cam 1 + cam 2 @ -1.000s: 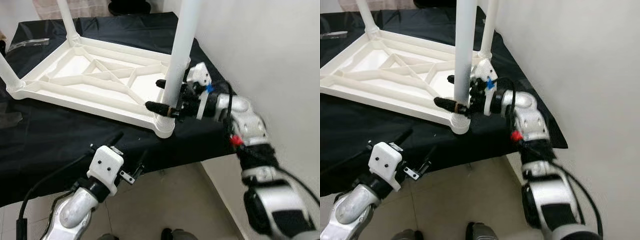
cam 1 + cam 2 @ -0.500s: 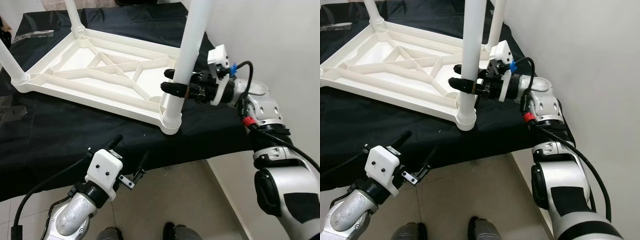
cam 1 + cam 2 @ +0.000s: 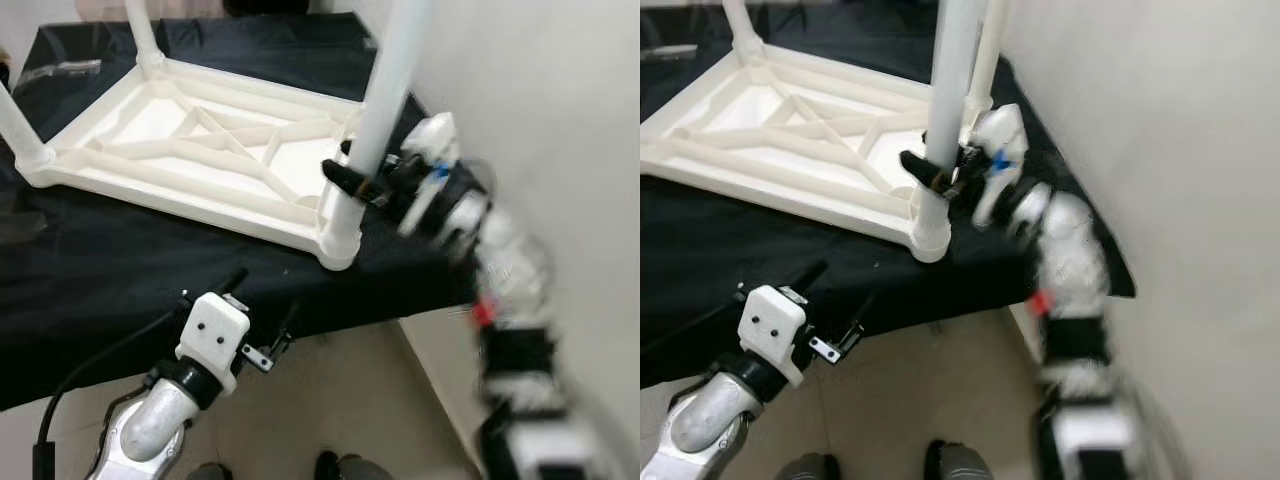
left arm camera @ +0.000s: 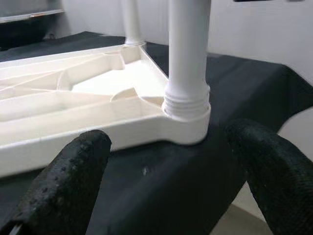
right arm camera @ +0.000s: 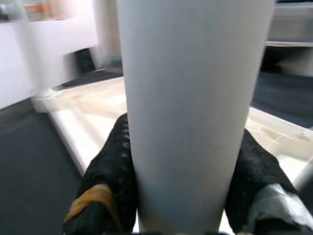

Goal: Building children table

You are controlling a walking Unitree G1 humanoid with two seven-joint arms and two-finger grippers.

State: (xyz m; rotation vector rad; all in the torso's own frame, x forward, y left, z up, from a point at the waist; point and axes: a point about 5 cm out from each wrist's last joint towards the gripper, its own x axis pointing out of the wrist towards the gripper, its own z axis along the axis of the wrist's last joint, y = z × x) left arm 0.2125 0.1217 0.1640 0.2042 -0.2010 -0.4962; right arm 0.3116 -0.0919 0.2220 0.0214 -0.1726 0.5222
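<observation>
Leg clamped at the near corner of the upturned tabletop

Tabletop [image 3: 190, 165], white plastic and ribbed underneath, lies upside down on the black-draped table [image 3: 120, 270] in front of me, and I place everything against it. Its near right corner holds a round socket [image 3: 338, 235], and a white leg [image 3: 385, 110] stands upright in that socket, rising out of the top of my head views. My right end effector [image 3: 357, 178] reaches in from the wall side of that corner and pinches the leg well above the socket: in my right wrist view one black finger [image 5: 105, 193] presses one side of the tube and the other finger sits on the opposite side, both tight against the white surface. My right arm is blurred.

Other legs stand at the tabletop's other corners, one at the far left [image 3: 140, 35] and one at the near left [image 3: 18, 135].

My left end effector [image 3: 262, 325] is held higher than the near edge of the table, off the tabletop's near side, over the tiled floor [image 3: 340, 400]. Its fingers [image 4: 68, 181] are spread wide with nothing between them, and they frame the socketed corner from a short way off.
</observation>
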